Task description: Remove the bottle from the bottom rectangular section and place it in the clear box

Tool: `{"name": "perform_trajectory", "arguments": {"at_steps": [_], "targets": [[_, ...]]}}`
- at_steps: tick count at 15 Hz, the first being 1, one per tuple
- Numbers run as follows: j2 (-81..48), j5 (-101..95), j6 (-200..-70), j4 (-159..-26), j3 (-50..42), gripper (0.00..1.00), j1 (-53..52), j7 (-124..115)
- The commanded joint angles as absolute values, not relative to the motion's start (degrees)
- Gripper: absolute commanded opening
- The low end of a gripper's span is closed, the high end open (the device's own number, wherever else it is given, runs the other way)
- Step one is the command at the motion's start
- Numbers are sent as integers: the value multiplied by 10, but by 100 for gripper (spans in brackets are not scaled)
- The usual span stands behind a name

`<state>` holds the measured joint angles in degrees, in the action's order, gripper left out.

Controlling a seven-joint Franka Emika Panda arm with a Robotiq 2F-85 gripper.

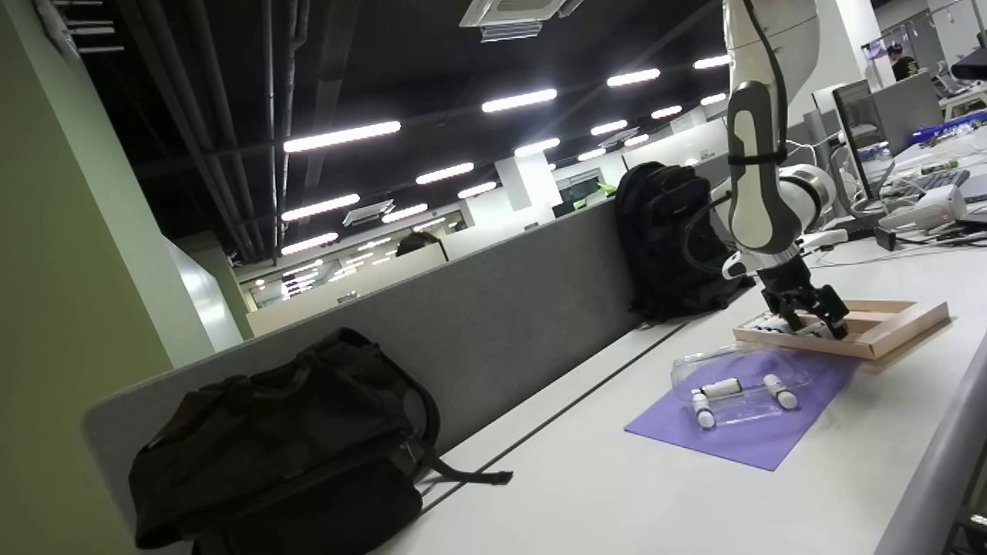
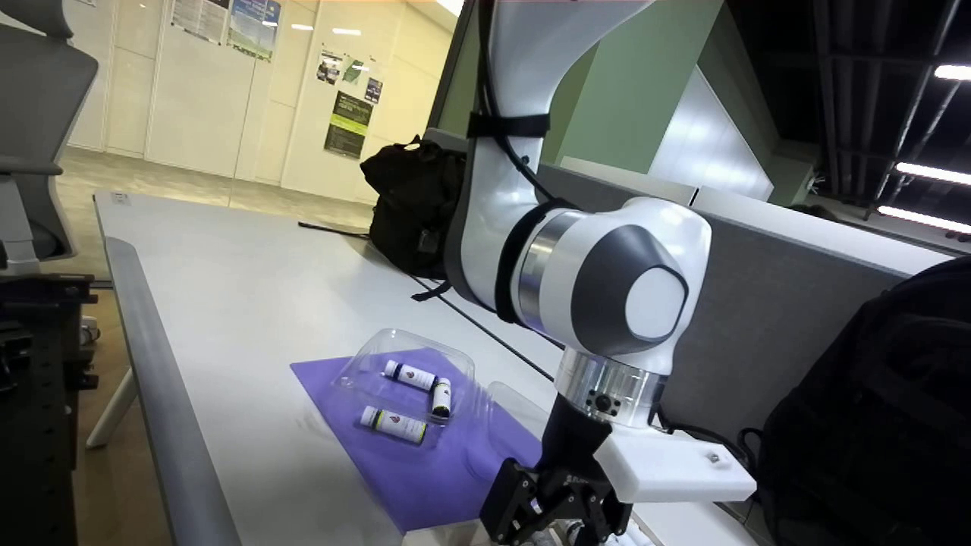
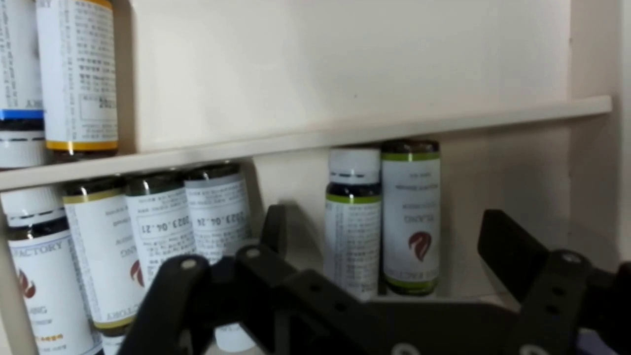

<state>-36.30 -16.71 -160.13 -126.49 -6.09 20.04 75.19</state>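
Over a white table [image 1: 655, 501], the empty hand [image 1: 817, 330], spread wide, flanked two bottles [image 3: 411, 217], presumably light, rigid, slippery, best gripped mid-body.

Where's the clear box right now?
The clear box is at lower right in an exterior view, on the purple mat, just in front of the wooden tray.

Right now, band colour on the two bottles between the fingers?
Green bands, clearest in the wrist view.

In the wrist view, free room is flanking two green-banded bottles [image 3: 394, 222], wider rightward; a divider [image 3: 315, 140] is barring their upper ends, and other bottles [image 3: 116, 251] are crowding the left.
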Motion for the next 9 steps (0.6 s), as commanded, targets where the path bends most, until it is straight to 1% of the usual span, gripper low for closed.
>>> {"name": "perform_trajectory", "arguments": {"at_steps": [1, 2, 3, 8, 9], "targets": [[-356, -147, -1551, -1252, -56, 73, 193, 731], [-357, -145, -1546, -1250, -60, 69, 188, 725], [-357, -144, -1540, -1248, -60, 69, 187, 723], [-356, -149, -1539, -1242, -72, 32, 173, 704], [-355, -150, -1538, -1242, -73, 28, 172, 702]]}}
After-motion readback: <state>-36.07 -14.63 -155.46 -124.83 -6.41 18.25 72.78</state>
